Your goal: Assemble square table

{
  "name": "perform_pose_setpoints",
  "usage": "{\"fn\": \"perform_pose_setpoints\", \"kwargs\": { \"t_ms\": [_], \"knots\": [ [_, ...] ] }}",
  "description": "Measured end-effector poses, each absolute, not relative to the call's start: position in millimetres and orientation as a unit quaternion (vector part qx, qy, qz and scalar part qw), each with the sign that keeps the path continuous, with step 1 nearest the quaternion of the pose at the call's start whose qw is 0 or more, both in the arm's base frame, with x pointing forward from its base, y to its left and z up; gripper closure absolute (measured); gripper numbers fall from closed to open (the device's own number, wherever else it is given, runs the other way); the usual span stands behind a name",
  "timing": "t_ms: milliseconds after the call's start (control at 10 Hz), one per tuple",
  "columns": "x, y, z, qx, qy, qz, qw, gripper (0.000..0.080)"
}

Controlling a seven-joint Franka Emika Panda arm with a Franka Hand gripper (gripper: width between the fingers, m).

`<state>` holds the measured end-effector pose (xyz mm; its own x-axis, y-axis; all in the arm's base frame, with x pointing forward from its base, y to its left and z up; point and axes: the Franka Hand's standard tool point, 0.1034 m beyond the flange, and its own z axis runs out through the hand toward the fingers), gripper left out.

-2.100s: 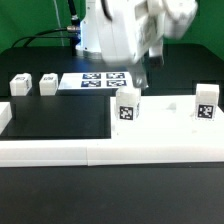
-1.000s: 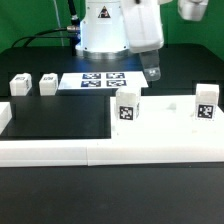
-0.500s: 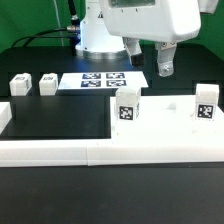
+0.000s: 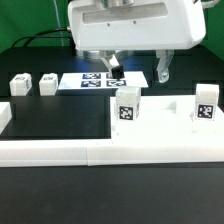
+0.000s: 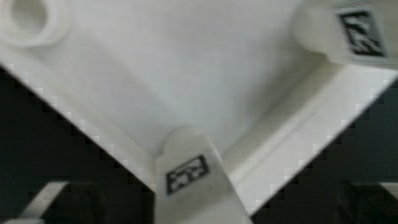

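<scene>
Claw [image 4: 140,73] now turned broadside, fingers wide apart, empty, above square table [image 4: 165,125]

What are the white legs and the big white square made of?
The legs are probably plastic, matte white: even colour, no grain, crisp moulded edges. The square looks like the same plastic, smooth and flat, with a dull sheen in the wrist view. Looks alone cannot confirm it.

You see the white square slab [image 4: 165,130] lying flat on the tabletop [image 4: 60,125] at the exterior view's right. A first leg [image 4: 127,106] and a second leg [image 4: 205,104], both tagged, stand upright on it. A third leg [image 4: 20,84] and a fourth leg [image 4: 47,83] lie loose, side by side, close together at the left.
</scene>
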<state>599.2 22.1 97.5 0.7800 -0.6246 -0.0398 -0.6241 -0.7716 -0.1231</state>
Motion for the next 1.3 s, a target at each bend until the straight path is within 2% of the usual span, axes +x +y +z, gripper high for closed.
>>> {"fn": "perform_pose_setpoints", "kwargs": {
  "t_ms": [300, 500, 700, 1100, 1200, 1300],
  "knots": [
    [599, 18, 96.8, -0.971, 0.231, -0.009, 0.063, 0.0151],
    [594, 10, 89.0, -0.996, 0.074, -0.019, 0.048, 0.0151],
    [592, -3, 82.9, -0.999, 0.015, -0.021, 0.046, 0.0151],
    [591, -6, 80.9, -0.998, 0.037, -0.016, 0.045, 0.0151],
    [585, -9, 71.3, -0.998, 0.055, -0.005, 0.043, 0.0151],
    [578, -13, 51.5, -0.998, 0.052, 0.0, 0.031, 0.0151]
  ]
}}
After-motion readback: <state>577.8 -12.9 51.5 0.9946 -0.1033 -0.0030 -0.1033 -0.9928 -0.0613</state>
